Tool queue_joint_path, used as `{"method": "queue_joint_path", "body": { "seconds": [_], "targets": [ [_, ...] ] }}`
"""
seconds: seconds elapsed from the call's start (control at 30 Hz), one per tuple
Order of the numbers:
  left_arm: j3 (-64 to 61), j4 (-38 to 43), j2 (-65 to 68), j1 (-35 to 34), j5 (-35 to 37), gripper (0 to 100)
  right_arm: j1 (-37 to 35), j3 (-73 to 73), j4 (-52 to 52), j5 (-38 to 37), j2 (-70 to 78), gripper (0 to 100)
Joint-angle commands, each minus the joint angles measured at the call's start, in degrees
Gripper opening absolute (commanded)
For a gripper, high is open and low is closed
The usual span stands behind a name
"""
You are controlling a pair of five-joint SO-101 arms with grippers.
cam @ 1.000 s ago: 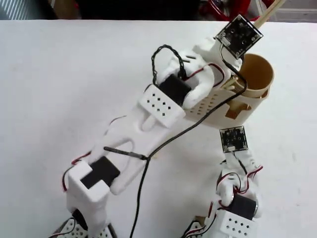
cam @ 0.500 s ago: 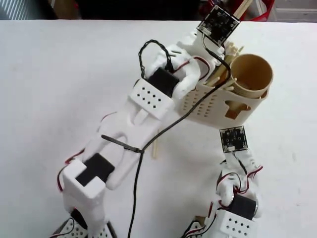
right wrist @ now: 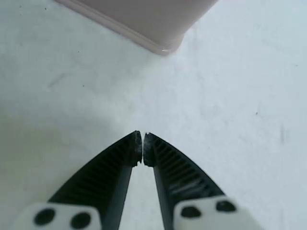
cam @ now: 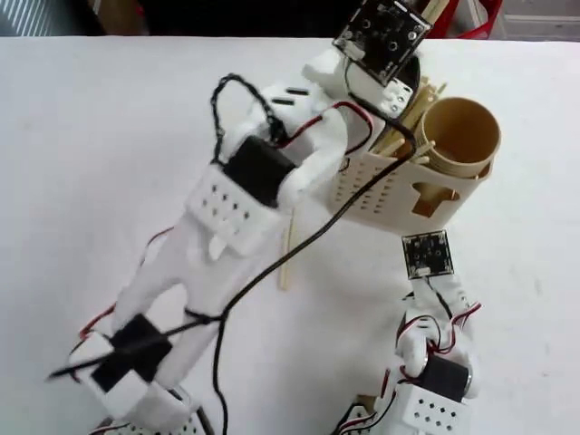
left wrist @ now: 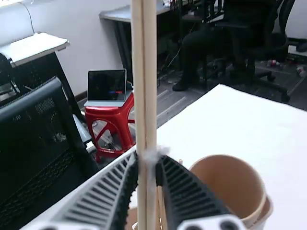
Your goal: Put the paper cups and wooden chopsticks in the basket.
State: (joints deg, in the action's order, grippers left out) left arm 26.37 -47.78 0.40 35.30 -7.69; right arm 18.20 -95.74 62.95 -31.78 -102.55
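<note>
While the left gripper [left wrist: 146, 162] pinches what look like two wooden chopsticks [left wrist: 144, 72] over the basket [cam: 376, 195], the right gripper [right wrist: 143, 146] sits closed and empty nearby.

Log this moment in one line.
left gripper: shut on chopsticks, over basket | right gripper: shut | paper cup: in basket | loose chopstick: on table

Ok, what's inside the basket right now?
A paper cup stands in the basket, with several wooden chopsticks leaning beside it. The left wrist camera covers the basket's far corner, so anything there is hidden.
</note>
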Motion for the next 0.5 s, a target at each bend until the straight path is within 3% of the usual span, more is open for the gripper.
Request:
{"method": "queue_joint_path", "body": {
  "seconds": [0.0, 0.13, 0.27, 0.47],
  "targets": [
    [-0.97, -0.18, -8.66, 2.59, 0.18, 2, 0.48, 0.0, -1.19, -0.09, -0.66, 2.3],
    [-9.32, 2.02, -19.3, 7.52, -3.6, 2, 0.48, 0.0, -1.19, -0.09, -0.66, 2.3],
    [-26.2, 8.26, -32.4, 11.65, -6.68, 2, 0.48, 0.0, -1.19, -0.09, -0.66, 2.3],
    [-43.16, 17.76, -41.8, 7.96, -6.59, 2, 0.22, 0.0, -1.19, -0.09, -0.66, 2.3]
  ]
}}
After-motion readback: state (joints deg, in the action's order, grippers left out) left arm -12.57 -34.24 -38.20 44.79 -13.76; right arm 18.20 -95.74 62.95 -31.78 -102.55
